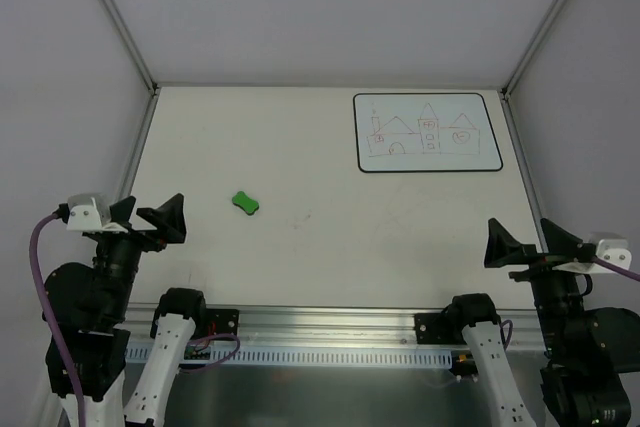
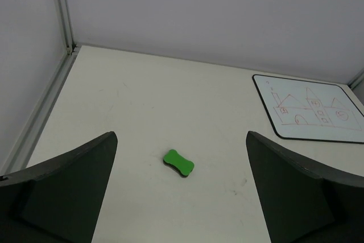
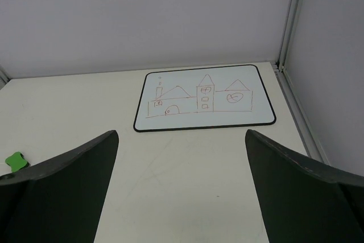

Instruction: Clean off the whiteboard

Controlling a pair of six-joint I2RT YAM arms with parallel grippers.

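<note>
The whiteboard [image 1: 428, 132] lies flat at the table's far right, with a red line drawing of houses on it; it also shows in the left wrist view [image 2: 313, 115] and the right wrist view [image 3: 203, 97]. A small green eraser block [image 1: 245, 204] lies left of the middle, also in the left wrist view [image 2: 178, 163] and at the left edge of the right wrist view [image 3: 16, 161]. My left gripper [image 1: 148, 216] is open and empty, near the left front, short of the eraser. My right gripper [image 1: 527, 243] is open and empty at the right front, well short of the board.
Grey enclosure walls with metal corner posts [image 1: 115, 17] bound the table on three sides. A metal rail [image 1: 330, 332] runs along the near edge between the arm bases. The tabletop [image 1: 320, 247] is pale with faint scuffs.
</note>
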